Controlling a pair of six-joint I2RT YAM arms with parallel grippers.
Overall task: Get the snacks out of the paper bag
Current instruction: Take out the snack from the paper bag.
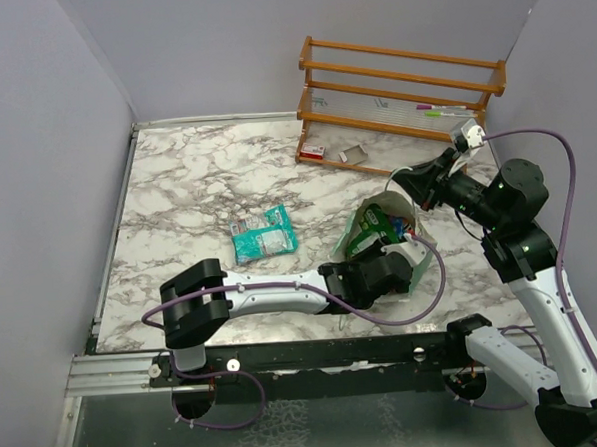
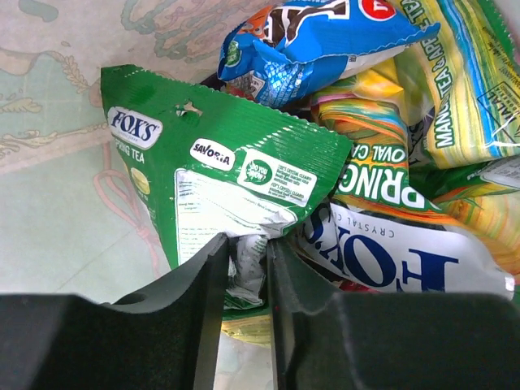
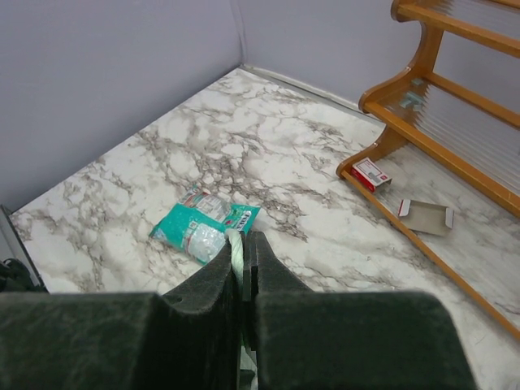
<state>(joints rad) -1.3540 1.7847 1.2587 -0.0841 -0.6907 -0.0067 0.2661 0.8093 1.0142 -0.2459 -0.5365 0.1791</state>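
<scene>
The pale green paper bag [image 1: 411, 221] stands open on the marble table, mouth upward. My left gripper [image 1: 389, 267] reaches into it. In the left wrist view it [image 2: 248, 248] is closing on the lower edge of a green Fox's packet [image 2: 219, 154]. Beside that lie a blue packet [image 2: 317, 41], yellow-green packets [image 2: 463, 73] and a white-blue packet [image 2: 398, 248], against the bag's cream wall [image 2: 57, 179]. My right gripper [image 1: 415, 184] [image 3: 242, 240] is shut on the bag's string handle [image 3: 236, 252]. A teal-white packet [image 1: 264, 233] [image 3: 201, 231] lies on the table outside the bag.
A wooden rack [image 1: 402, 88] [image 3: 439, 114] stands at the back right, with a small red-white box [image 1: 313, 152] [image 3: 374, 173] and a flat cardboard piece [image 1: 353, 156] [image 3: 428, 215] at its foot. Grey walls close the left and back sides.
</scene>
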